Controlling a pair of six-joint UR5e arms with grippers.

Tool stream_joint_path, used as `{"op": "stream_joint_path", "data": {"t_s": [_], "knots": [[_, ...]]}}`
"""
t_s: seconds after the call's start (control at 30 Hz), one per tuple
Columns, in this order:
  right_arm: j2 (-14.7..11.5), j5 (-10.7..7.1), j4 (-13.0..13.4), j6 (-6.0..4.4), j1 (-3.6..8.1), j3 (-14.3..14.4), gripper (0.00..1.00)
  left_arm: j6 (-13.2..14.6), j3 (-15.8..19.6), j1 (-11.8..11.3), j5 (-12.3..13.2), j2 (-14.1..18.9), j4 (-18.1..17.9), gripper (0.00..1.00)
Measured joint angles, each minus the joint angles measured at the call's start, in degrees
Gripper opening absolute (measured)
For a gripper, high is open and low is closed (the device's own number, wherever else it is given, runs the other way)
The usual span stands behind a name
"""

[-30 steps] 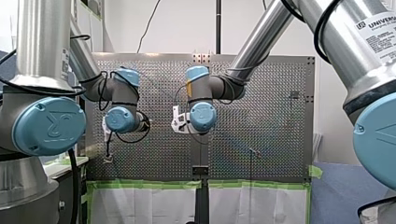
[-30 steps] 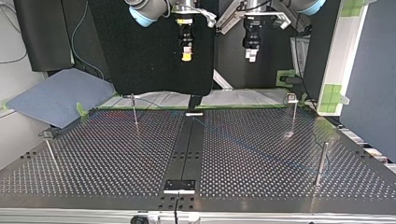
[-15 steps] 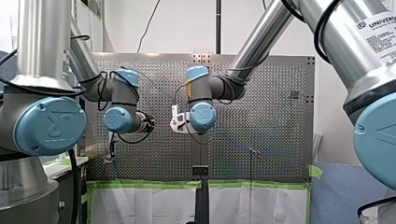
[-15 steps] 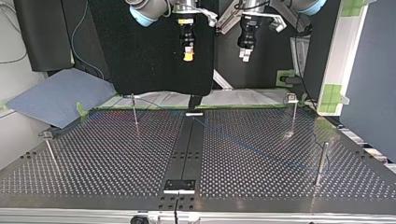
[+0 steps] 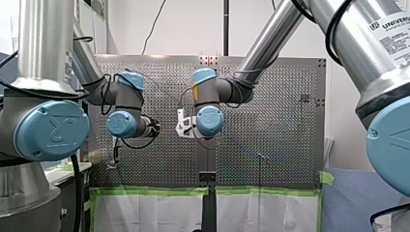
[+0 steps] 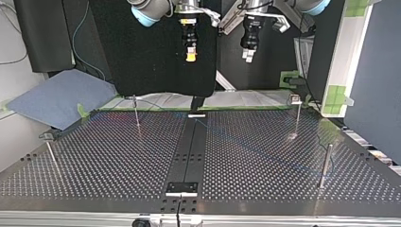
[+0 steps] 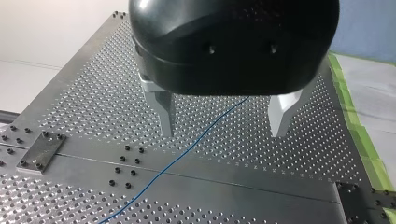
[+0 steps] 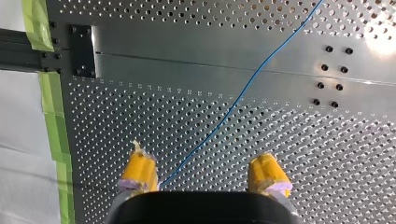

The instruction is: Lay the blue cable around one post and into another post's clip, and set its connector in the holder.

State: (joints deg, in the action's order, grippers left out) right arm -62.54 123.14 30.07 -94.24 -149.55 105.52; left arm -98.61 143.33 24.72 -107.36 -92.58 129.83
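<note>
My left hand (image 7: 222, 131) hangs with fingers apart above the bench (image 7: 88, 98). My right hand (image 8: 203, 171) is apart too; the blue cable (image 8: 243, 93) lies beneath both.

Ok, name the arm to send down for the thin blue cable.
Left, probably: my left gripper hangs open with the thin blue cable nearly centred between its fingers. My right gripper, also open, has the cable well off-centre.
</note>
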Motion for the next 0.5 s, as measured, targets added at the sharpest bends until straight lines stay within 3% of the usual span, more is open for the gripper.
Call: {"op": "stream_joint_path", "data": {"t_s": [0.5], "knots": [[0.0, 0.0, 0.0, 0.0, 0.0, 0.0, 0.99, 0.0, 0.0, 0.0, 0.0, 0.0, 0.0, 1.0]]}}
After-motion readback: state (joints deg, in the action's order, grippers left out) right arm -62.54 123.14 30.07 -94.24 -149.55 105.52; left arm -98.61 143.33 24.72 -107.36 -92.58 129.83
